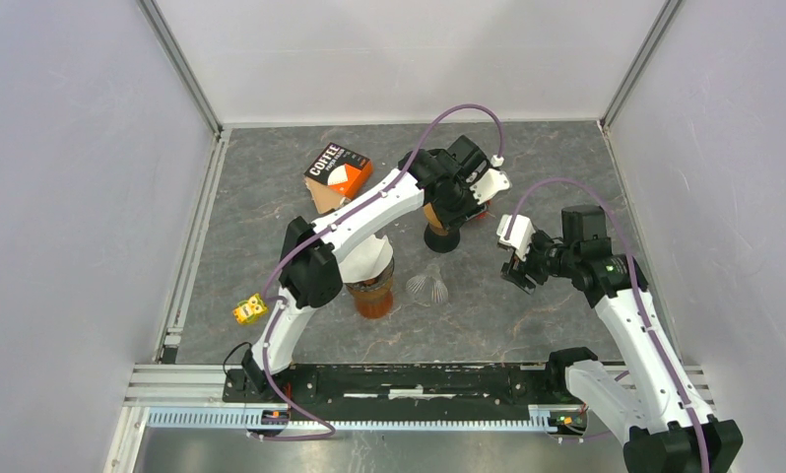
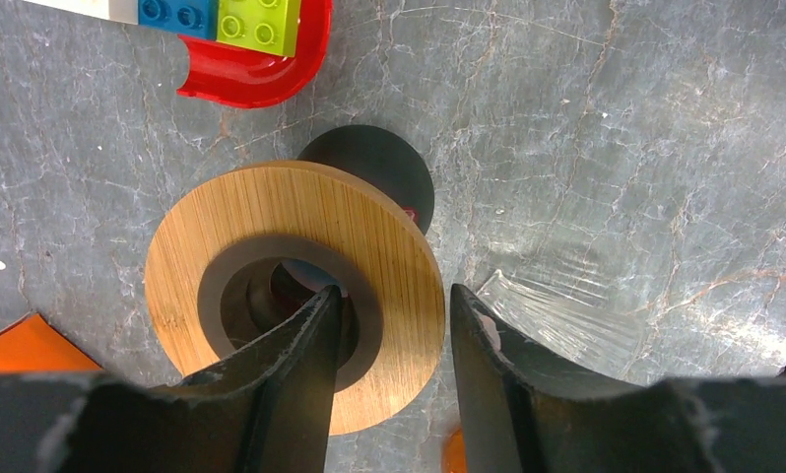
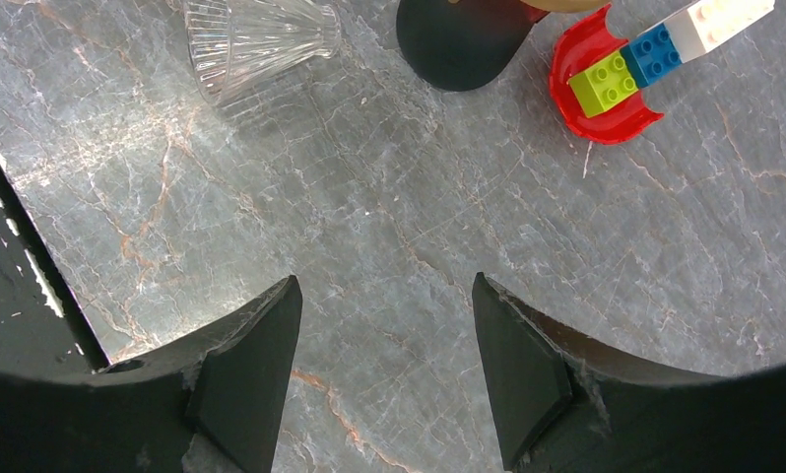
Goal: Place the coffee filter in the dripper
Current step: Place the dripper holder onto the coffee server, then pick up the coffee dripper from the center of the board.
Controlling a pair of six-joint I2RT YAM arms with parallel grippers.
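only wrist views show left jaws apart astride wooden ring; right jaws apart

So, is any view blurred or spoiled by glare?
Top external view: even, soft light, no hard shadows; the glass dripper is faint against the table. Left wrist view: the wooden ring is sharp, the near fingers dark. Right wrist view: pale sheen on the table at left.

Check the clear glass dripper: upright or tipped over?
Tipped over. The glass dripper lies on its side on the table, its ribbed cone seen side-on.
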